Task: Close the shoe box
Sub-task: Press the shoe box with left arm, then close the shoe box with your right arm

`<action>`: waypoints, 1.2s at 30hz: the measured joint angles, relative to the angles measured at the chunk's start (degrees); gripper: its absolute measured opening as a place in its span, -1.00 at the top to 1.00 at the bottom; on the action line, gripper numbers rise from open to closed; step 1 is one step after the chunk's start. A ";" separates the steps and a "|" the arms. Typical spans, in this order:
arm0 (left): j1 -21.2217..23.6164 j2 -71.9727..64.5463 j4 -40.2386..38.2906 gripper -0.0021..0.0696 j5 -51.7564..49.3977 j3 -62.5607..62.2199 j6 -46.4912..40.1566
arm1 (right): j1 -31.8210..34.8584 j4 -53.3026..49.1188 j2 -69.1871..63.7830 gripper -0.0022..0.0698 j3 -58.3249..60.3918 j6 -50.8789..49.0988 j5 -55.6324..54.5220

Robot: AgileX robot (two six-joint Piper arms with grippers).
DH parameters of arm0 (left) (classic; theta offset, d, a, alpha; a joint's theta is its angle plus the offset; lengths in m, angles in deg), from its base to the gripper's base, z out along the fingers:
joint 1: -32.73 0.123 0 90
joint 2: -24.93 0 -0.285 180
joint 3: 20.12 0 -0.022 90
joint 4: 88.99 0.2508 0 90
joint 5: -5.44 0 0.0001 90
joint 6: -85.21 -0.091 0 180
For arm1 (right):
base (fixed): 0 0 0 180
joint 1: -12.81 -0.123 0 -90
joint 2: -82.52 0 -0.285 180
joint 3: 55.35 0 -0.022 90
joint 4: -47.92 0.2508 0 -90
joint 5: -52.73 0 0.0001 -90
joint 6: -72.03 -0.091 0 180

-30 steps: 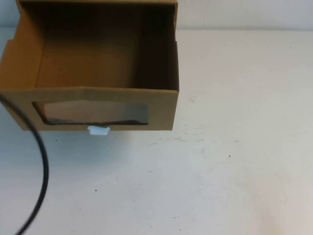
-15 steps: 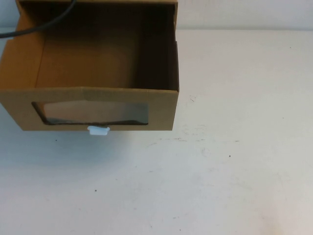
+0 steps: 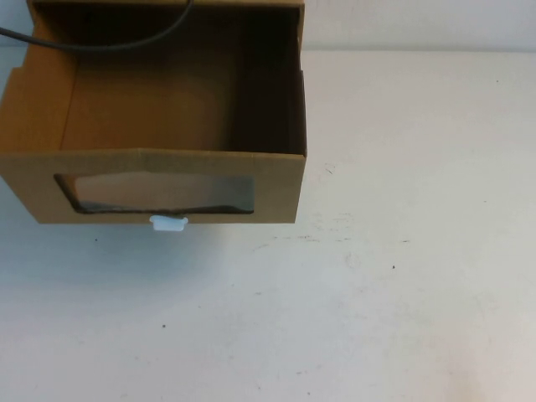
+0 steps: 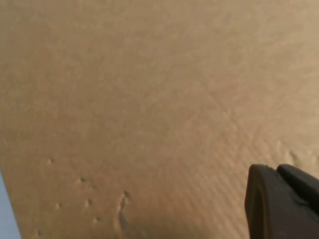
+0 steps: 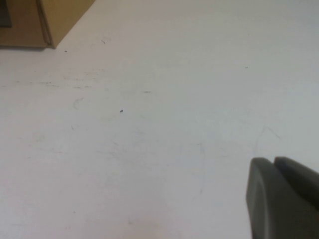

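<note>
The shoe box (image 3: 167, 180) is a brown cardboard drawer pulled out toward me at the table's left. Its open inside (image 3: 151, 100) is empty, and the front panel has a clear window (image 3: 159, 193) with a white pull tab (image 3: 168, 223) below it. Neither gripper shows in the high view. In the left wrist view my left gripper (image 4: 275, 169) is shut and empty, close against a plain cardboard face (image 4: 139, 99) that fills the view. In the right wrist view my right gripper (image 5: 273, 160) is shut and empty above the bare table, with the box's corner (image 5: 45, 20) far off.
A black cable (image 3: 109, 46) arcs over the far part of the box's opening. The white table (image 3: 402, 251) stretches to the right of and in front of the box, marked only by small scuffs.
The black cable has swung from the table's near left, up and over the far part of the box. The box and the right arm's view have not moved.
</note>
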State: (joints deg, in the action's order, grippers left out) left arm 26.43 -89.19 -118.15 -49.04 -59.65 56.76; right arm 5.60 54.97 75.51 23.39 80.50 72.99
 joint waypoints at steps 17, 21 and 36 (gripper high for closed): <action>-0.22 -2.16 1.88 0.96 -0.73 -0.23 -1.24 | 0.00 39.93 0.00 0.97 0.00 0.00 -21.66; -0.22 -2.32 1.88 0.96 -0.60 -0.43 -1.24 | 0.00 42.57 0.00 0.97 -0.98 0.00 -15.27; -0.22 -2.41 1.98 0.96 -0.14 -0.43 -1.32 | 0.00 27.70 -43.39 0.97 -39.89 4.75 32.91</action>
State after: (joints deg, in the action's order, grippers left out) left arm 26.21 -91.60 -116.17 -49.18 -60.09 55.44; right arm 5.60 82.68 32.12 -16.50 85.25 105.91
